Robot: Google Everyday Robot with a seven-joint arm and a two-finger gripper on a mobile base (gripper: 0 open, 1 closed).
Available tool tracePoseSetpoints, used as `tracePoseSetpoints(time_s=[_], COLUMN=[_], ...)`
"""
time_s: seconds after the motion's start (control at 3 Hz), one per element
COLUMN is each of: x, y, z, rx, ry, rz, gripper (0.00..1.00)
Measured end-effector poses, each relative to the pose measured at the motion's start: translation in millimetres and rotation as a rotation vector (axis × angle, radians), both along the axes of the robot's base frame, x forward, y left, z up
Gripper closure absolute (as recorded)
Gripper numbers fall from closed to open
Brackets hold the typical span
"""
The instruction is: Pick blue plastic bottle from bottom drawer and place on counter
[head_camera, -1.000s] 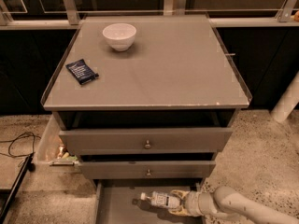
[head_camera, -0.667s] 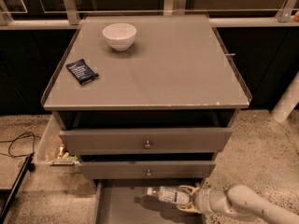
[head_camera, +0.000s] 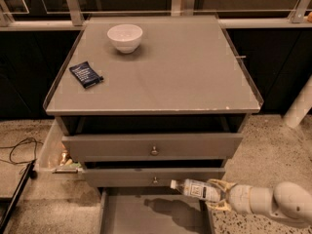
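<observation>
Grip is confirmed: the gripper [head_camera: 218, 195] is closed around the base end of the blue plastic bottle [head_camera: 195, 188], low at the cabinet's right front, with the arm [head_camera: 273, 204] reaching in from the right. The bottle is held roughly horizontal, cap pointing left, and is carried clear of the bottom drawer [head_camera: 131, 217]; its shadow [head_camera: 168, 209] is cast on the drawer floor below it. The pick is judged done, and the lift and placement on the counter [head_camera: 185, 77] are not yet done. The main risk is seen in the upward path: the cap end sits just in front of the middle drawer front [head_camera: 122, 178], and the top drawer [head_camera: 195, 145] and the counter's front edge are stacked above it, so a straight vertical lift could clip the bottle and knock it out of the jaws. Pulling back from the cabinet first is advised. A second risk is the hold itself: only one end is clamped and most of the length is cantilevered, so slick plastic could pivot or slide under a fast move or any contact. A third is the release: if the bottle is laid on its side, it is expected to roll, with only the thin rim to stop it. The white bowl [head_camera: 125, 37] and dark blue snack packet [head_camera: 86, 74] are kept to the counter's left, so the right half is preferred for set-down.
</observation>
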State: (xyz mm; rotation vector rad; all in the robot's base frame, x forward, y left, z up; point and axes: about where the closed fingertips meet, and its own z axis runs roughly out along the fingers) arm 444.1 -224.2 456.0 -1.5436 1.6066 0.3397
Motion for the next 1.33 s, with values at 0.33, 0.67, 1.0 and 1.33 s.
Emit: tracePoseSetpoints(time_s=[0.33,0.67,1.0,1.33], x=[-5,-5,-8,-12], y=[-15,-14,-14,-1], z=[53,53,91,163], rx=[-0.001,-0.001,-0.042,-0.119], ry=[-0.036,-0.036,-0.103,-0.216], rz=[0.026,0.026,0.041,0.096], gripper=[1.0,1.0,1.0,1.0])
